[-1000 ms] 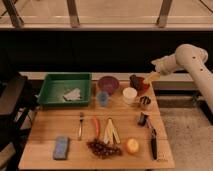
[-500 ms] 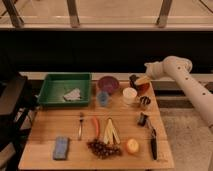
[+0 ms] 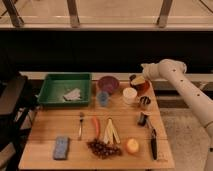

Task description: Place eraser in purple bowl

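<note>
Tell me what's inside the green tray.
The green tray holds one crumpled pale item; anything beneath it is covered. The claw hangs over the red-orange bowl, far right of the tray.

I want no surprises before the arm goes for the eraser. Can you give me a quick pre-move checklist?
1. Gripper open: ok.
2. Gripper above the eraser: not ok, it hovers over the red-orange bowl.
3. Eraser uncovered on the table: ok.
4. Purple bowl upright, nothing over it: ok.
5. Room between the eraser and the white cup: ok.
</note>
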`<state>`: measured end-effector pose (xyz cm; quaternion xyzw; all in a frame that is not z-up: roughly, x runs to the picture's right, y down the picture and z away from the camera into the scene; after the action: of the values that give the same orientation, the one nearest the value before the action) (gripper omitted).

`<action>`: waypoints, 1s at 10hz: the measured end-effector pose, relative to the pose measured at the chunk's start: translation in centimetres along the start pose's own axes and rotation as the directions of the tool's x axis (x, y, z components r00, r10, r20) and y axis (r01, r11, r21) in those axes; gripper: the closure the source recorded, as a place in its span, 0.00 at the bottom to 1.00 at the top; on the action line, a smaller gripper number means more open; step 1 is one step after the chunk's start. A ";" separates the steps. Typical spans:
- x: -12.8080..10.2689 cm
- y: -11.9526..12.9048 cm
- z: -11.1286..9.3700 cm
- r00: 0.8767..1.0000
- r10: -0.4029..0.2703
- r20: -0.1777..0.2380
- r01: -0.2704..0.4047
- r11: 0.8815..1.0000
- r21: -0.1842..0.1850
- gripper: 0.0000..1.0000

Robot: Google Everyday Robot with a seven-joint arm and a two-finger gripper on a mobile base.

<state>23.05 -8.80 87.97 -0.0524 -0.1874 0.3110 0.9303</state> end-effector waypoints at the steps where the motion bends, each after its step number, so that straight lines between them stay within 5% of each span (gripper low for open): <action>1: 0.0 0.0 0.0 1.000 0.000 0.000 0.000 1.000 0.000 0.20; 4: -0.2 0.0 0.2 1.000 -0.002 0.003 0.002 1.000 0.009 0.20; 6: -0.3 -0.6 1.6 0.999 0.041 0.029 -0.043 0.997 0.069 0.20; 10: 0.1 -1.4 3.3 0.993 0.096 0.062 -0.103 0.988 0.115 0.20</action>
<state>22.65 -9.99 91.31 0.0019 -0.1921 0.3690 0.9094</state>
